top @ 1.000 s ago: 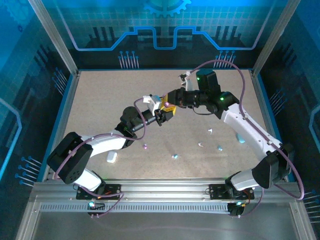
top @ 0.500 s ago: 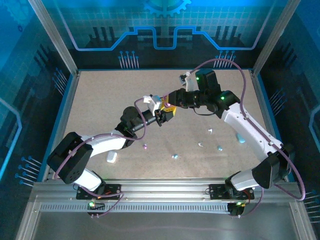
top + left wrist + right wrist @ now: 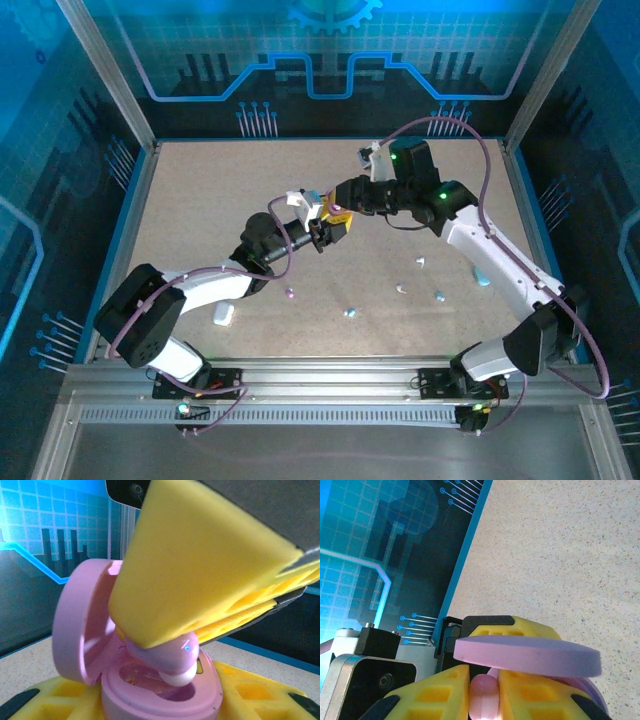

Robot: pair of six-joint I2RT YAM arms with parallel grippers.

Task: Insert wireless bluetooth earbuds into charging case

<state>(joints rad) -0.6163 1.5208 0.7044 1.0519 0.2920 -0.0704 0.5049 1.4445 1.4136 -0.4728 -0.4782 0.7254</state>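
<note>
My left gripper (image 3: pixel 322 232) (image 3: pixel 160 707) is shut on a pink-purple charging case (image 3: pixel 150 702) and holds it above the middle of the table, with the lid (image 3: pixel 80 625) (image 3: pixel 527 655) swung open. My right gripper (image 3: pixel 336 193) (image 3: pixel 484 680) meets it from the right and is shut on a purple earbud (image 3: pixel 170 657) (image 3: pixel 484 705). The earbud's white tip sits just inside one of the case's wells. The right gripper's yellow fingers (image 3: pixel 200 570) hang over the case and hide its far side.
Loose earbuds lie on the table in front: a purple one (image 3: pixel 290 293), light blue ones (image 3: pixel 350 312) (image 3: pixel 439 296) and white ones (image 3: pixel 402 289) (image 3: pixel 421 263). A white case (image 3: pixel 223 314) lies near the left arm and a light blue case (image 3: pixel 483 278) beside the right arm.
The right gripper has shifted slightly over the case, and the pink patch seen between the grippers still shows. Both arms otherwise hold their places.
</note>
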